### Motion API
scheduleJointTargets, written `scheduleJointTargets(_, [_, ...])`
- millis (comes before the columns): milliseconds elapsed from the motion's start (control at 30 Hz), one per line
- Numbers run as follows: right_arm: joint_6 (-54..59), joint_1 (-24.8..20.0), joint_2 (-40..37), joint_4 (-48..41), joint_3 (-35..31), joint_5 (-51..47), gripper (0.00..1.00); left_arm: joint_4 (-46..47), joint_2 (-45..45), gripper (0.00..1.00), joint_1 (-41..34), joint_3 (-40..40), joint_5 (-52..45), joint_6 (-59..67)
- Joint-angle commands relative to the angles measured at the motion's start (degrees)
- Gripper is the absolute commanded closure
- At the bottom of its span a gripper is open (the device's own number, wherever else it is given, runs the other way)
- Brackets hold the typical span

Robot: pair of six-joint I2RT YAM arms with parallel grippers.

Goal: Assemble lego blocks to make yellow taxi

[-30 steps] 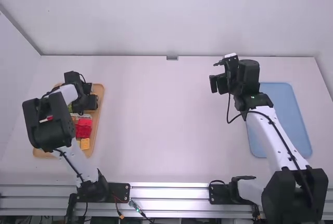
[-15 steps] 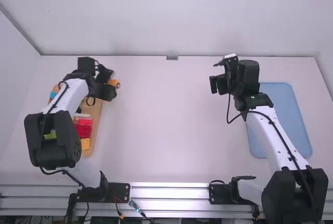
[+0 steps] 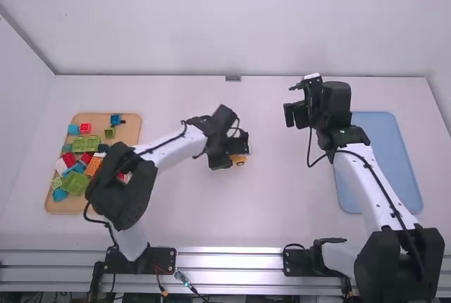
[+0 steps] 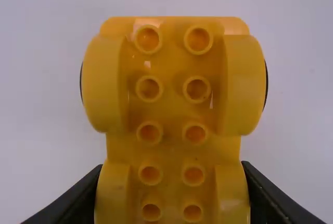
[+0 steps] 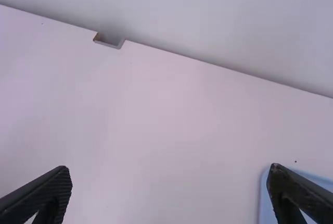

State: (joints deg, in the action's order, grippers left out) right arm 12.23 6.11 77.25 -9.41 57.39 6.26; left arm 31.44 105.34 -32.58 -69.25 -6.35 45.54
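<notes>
Far left, the wooden tray contains loose blocks. Near mid-table, the left gripper grips the yellow car base across one end; the base's long axis extends forward from between the fingers. Set-down likely depends on this axis. The base is glossy, with paired round studs and curved fenders. Farther right, the right gripper is released, beside the blue tray.

One yellow chassis, two trays, two arms
</notes>
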Motion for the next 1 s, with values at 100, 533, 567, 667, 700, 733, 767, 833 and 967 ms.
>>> scheduleJointTargets(100, [-0.39,0.31,0.35,-0.33,1.77,0.13,0.01,-2.58,4.33,0.85,-3.76,1.29,2.95,1.88])
scheduleJointTargets(533, [-0.37,0.31,0.33,-1.38,1.77,0.11,0.01,-1.20,5.25,0.22,-2.89,1.64,2.56,2.54])
scheduleJointTargets(567, [-0.37,0.31,0.33,-1.40,1.77,0.11,0.01,-1.73,5.25,0.16,-2.89,1.81,2.80,2.54])
scheduleJointTargets(667, [-0.37,0.33,0.33,-1.40,1.77,0.11,0.01,-1.66,5.25,0.01,-2.89,1.81,3.04,2.91])
scheduleJointTargets(700, [-0.39,0.31,0.33,-1.40,1.77,0.09,0.01,-1.25,5.22,0.01,-2.89,1.68,3.65,2.95])
scheduleJointTargets(733, [-0.37,0.33,0.33,-1.38,1.77,0.11,0.01,-1.18,5.22,0.01,-2.89,1.55,4.85,2.75])
scheduleJointTargets(767, [-0.37,0.31,0.33,-1.38,1.77,0.09,0.01,-0.70,5.09,0.01,-2.89,1.25,5.81,2.47])
scheduleJointTargets(833, [-0.35,0.33,0.33,-1.33,1.77,0.11,0.01,0.96,4.42,0.01,-2.69,0.20,5.99,2.32])
scheduleJointTargets(967, [-0.35,0.31,0.33,-0.90,1.77,0.11,0.01,5.25,1.20,0.01,-0.57,-2.64,5.40,1.14])
